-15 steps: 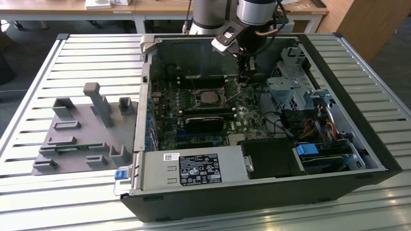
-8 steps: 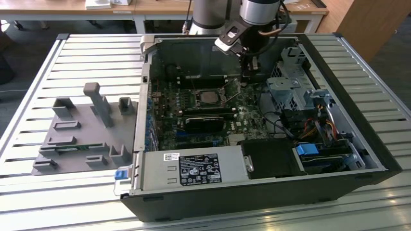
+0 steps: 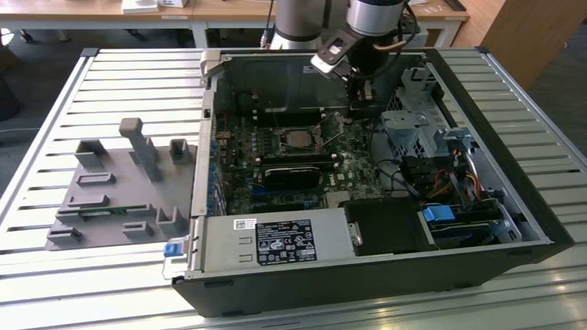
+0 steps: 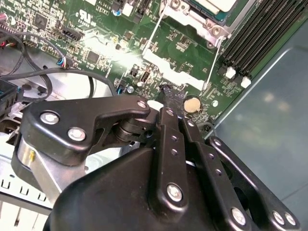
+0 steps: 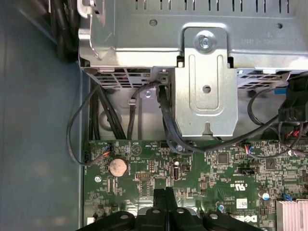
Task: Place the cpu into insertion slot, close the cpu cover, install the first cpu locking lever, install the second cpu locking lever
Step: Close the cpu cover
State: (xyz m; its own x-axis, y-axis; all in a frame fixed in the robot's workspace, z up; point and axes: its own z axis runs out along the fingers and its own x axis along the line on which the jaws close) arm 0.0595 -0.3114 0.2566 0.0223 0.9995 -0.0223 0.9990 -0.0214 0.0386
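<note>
Inside the open computer case (image 3: 513,206), the cpu (image 3: 295,137) lies as a grey square in the insertion slot (image 3: 280,146) on the green board. The silvery cpu cover (image 4: 192,17) stands open to the exterior view's right of the cpu (image 4: 216,4), and its hinge is hard to make out. Two thin wire levers (image 4: 153,36) (image 4: 215,62) run along the socket's sides, and both are unlatched. My gripper (image 3: 359,104) hangs over the board to the exterior view's right of the slot. Its black fingers (image 5: 160,199) are shut together with nothing between them, near a coin battery (image 5: 117,167).
A metal drive cage (image 5: 207,86) with dark cables (image 5: 77,130) sits close to the gripper. Black memory slots (image 4: 260,38) lie beside the socket. A grey fixture tray (image 3: 119,185) rests on the slatted table at the exterior view's left. The power supply (image 3: 275,240) fills the case's near side.
</note>
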